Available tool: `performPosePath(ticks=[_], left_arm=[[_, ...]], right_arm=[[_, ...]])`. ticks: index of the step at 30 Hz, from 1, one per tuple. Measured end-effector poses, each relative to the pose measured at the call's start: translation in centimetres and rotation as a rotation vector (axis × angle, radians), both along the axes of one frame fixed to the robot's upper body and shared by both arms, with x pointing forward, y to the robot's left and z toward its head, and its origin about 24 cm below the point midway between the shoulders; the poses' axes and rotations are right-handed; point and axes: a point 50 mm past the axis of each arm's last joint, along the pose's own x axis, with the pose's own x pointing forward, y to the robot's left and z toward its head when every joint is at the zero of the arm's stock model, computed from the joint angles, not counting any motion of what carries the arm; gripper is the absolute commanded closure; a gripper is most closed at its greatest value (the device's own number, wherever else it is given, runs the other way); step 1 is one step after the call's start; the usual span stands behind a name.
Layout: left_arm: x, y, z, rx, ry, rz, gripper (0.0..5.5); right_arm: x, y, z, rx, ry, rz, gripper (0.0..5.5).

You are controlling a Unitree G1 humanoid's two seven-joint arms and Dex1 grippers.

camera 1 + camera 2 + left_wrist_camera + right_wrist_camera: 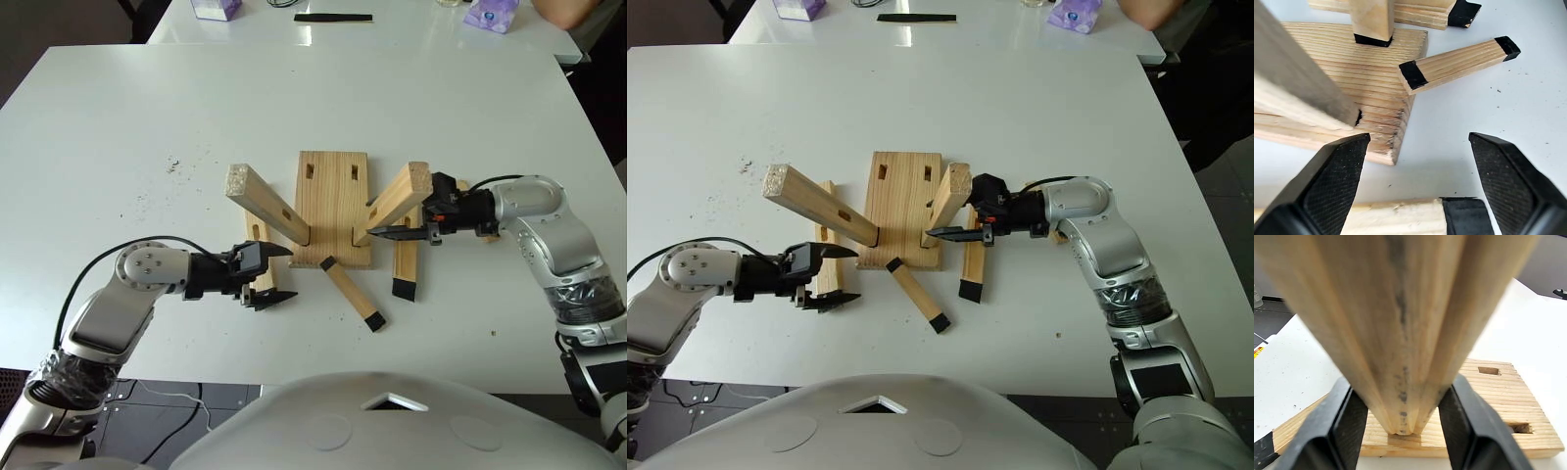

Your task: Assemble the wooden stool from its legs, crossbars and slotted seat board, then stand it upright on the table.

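The slotted seat board (pixel 333 191) lies flat mid-table with two legs stuck in its slots. The left leg (pixel 266 202) leans out to the left, the right leg (pixel 400 199) to the right. My right gripper (pixel 389 229) is shut on the right leg (pixel 1400 323) well above the board (pixel 1488 396), a pad pressed on each side. My left gripper (pixel 271 274) hovers open by the board's near left corner, over a loose black-tipped wooden piece (pixel 1400 218). A crossbar (pixel 353 293) with black ends lies in front of the board. Another black-tipped piece (pixel 405 268) lies under the right leg.
Dark specks (pixel 174 165) dot the white table (pixel 118 127) left of the board. A black strip (pixel 333 18) and two purple packs (pixel 490 14) lie on the far table. Open tabletop surrounds the parts on all sides.
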Motion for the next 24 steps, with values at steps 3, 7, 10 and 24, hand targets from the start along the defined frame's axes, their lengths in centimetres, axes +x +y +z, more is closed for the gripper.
performPosePath(ticks=[3,7,10,24], left_arm=[[0.3,-0.3,-0.3,-0.001,0.004,-0.006,1.73],[0.7,-0.2,-1.0,0.034,0.001,-0.002,1.73],[0.8,-0.1,-1.2,0.036,-0.005,-0.002,1.73],[1.3,-0.3,-1.5,0.04,-0.039,-0.046,1.73]], right_arm=[[0.0,0.1,0.0,0.0,-0.001,0.002,3.51],[-0.1,0.2,0.1,0.0,0.007,-0.001,3.51],[-0.1,0.0,0.2,0.01,0.037,-0.013,3.51],[-0.1,0.7,1.0,0.108,0.082,-0.056,3.51]])
